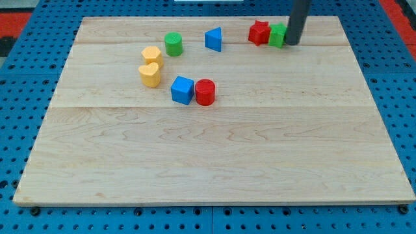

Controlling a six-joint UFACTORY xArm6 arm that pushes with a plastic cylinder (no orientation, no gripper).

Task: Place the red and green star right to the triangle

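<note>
Red star (259, 32) and green star (277, 36) touch near the bench's (214, 162) top edge, right of the blue triangle (214, 39). My tool is a plain rod, no jaws; my tip (293, 43) presses the green star's right side.

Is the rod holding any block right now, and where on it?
Nothing is held; a rod cannot grip. My tip sits against the view's right side of the green star block, beside the red star block.
</note>
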